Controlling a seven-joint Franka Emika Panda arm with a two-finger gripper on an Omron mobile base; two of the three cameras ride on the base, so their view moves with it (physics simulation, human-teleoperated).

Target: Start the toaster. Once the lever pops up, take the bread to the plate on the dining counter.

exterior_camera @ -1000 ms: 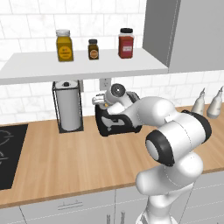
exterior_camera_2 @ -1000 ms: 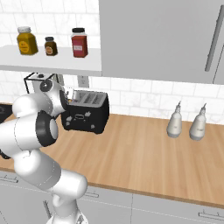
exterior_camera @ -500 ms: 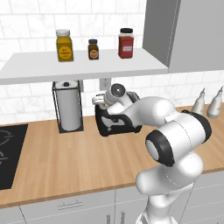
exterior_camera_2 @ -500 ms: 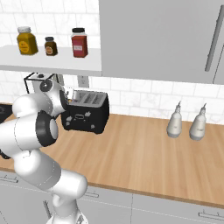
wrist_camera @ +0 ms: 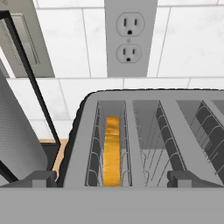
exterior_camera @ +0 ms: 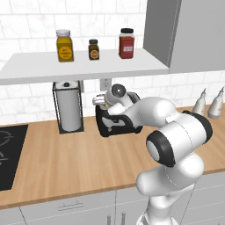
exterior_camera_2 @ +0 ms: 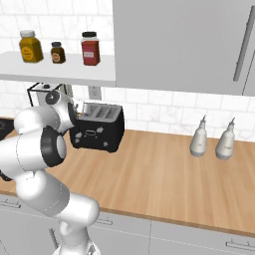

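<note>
The toaster [exterior_camera: 115, 124] stands at the back of the wood counter [exterior_camera: 66, 162], against the tiled wall, just at 3 o'clock of the paper-towel holder [exterior_camera: 68, 107] in the left base view. In the right base view the toaster [exterior_camera_2: 98, 129] sits at 3 o'clock of the arm's elbow, its grey slotted top facing up and small pale knobs on its black front.

The gripper [wrist_camera: 111, 178] hangs over the toaster's top, jaws spread wide and holding nothing; the two dark fingertips [wrist_camera: 37, 177] stand apart at the 7 and 5 o'clock corners of the hand view. In the left base view the hand [exterior_camera: 115, 97] sits just above the toaster's top edge.

The bread [wrist_camera: 112, 151] stands on edge inside the leftmost slot of the toaster [wrist_camera: 87, 131], between the wire guides, golden with a darker orange crust. The slots toward 3 o'clock of it show only wire.

At 12 o'clock in the hand view a wall outlet [wrist_camera: 129, 37] is set in the tiles, and the paper roll [wrist_camera: 17, 135] fills the 9 o'clock side.

On the shelf [exterior_camera: 83, 66] above stand three jars: yellow [exterior_camera: 64, 45], small dark [exterior_camera: 93, 49] and red [exterior_camera: 126, 43]. Two pale bottles [exterior_camera_2: 200, 140] stand on the counter well apart from the toaster, toward 3 o'clock.
</note>
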